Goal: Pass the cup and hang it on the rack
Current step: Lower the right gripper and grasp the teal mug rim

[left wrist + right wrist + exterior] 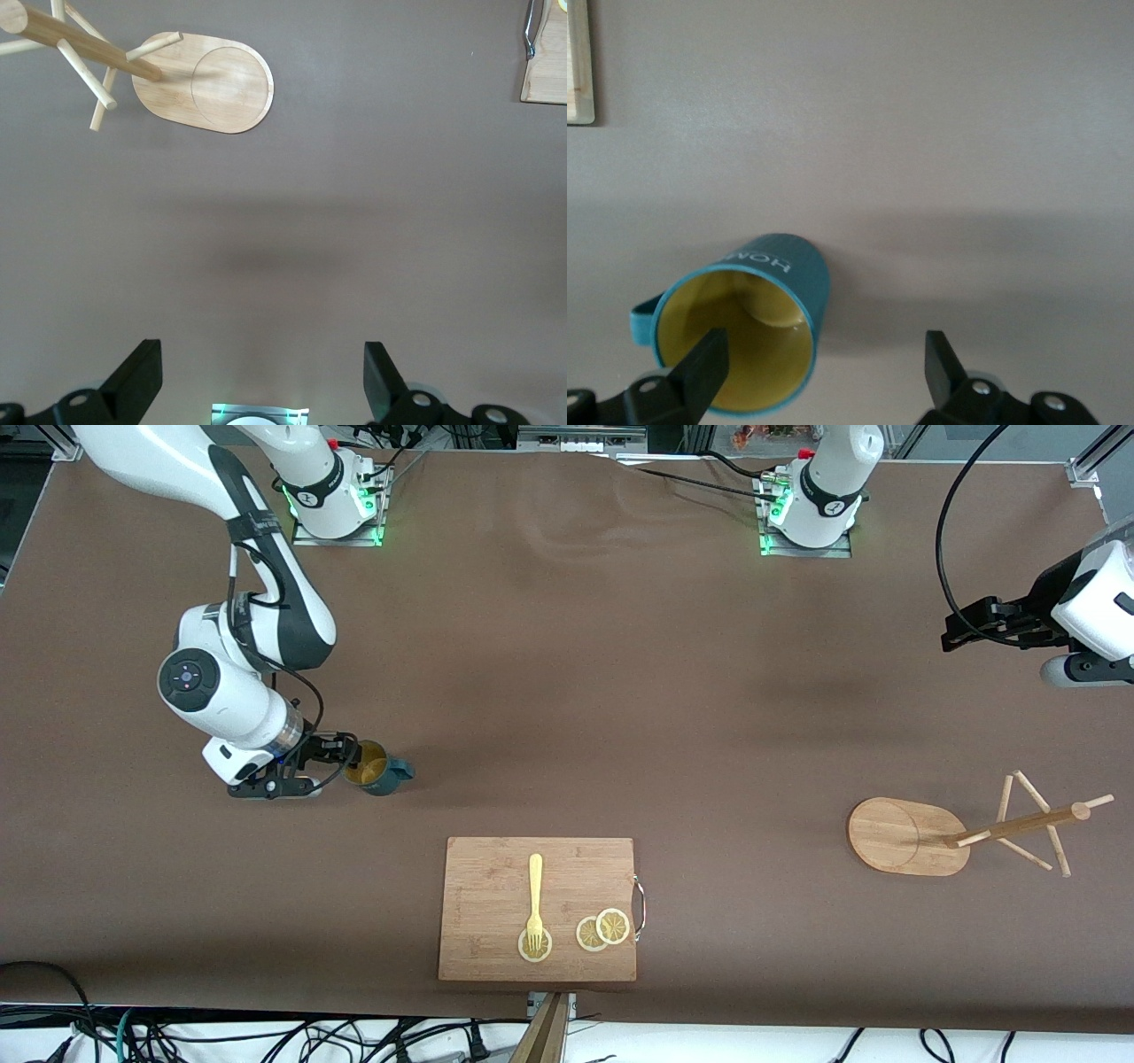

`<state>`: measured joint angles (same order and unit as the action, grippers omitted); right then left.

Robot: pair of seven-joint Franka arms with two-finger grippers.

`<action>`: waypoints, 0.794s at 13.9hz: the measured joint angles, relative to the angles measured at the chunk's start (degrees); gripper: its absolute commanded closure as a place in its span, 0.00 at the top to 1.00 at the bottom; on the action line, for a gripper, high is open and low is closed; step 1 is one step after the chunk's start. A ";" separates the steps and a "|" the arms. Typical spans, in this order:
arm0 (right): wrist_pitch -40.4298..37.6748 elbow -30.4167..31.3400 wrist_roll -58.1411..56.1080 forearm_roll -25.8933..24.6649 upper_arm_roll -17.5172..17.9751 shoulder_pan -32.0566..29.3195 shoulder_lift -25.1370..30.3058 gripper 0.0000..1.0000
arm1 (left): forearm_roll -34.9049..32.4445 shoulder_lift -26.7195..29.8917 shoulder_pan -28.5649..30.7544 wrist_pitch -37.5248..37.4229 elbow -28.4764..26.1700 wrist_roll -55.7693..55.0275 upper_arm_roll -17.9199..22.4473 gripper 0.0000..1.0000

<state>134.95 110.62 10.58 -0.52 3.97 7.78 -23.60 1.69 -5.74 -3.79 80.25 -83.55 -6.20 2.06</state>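
**A:** Where is the cup from where you sit?

**B:** I see the cup (379, 771) standing upright on the brown surface (567, 691) toward the right arm's end, handle pointing toward the left arm's end. My right pincer (347, 755) is low, right at its rim. In the right wrist view its fingers (700, 367) are spread apart, one over the yellowish inside of the cup (749, 336), nothing clamped.

**A:** And the rack?

**B:** The rack (961, 834) stands toward the left arm's end, well apart from the cup. Between them, nearer the front camera, is a cutting board (539, 909) with a fork (534, 903) and lemon slices (603, 930).

**A:** The other arm?

**B:** My left arm waits, with the left pincer (952, 636) up over bare surface; its fingers (137, 376) are apart and hold nothing. The left wrist view shows the rack (177, 80).
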 measured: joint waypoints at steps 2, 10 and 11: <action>0.95 0.04 0.82 0.00 0.00 0.51 -1.44 0.94 | 0.00 0.00 0.00 0.00 0.00 0.00 0.00 1.00; 2.34 0.55 2.92 0.00 -0.04 0.56 -3.90 0.21 | 0.00 0.00 0.00 0.00 0.00 0.00 0.00 1.00; 2.34 0.55 3.17 0.00 -0.04 0.56 -3.92 0.07 | 0.00 0.00 0.00 0.00 0.00 0.00 0.00 1.00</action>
<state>137.29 111.17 13.75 -0.51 3.94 8.35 -27.52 1.69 -5.74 -3.79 80.25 -83.55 -6.20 2.06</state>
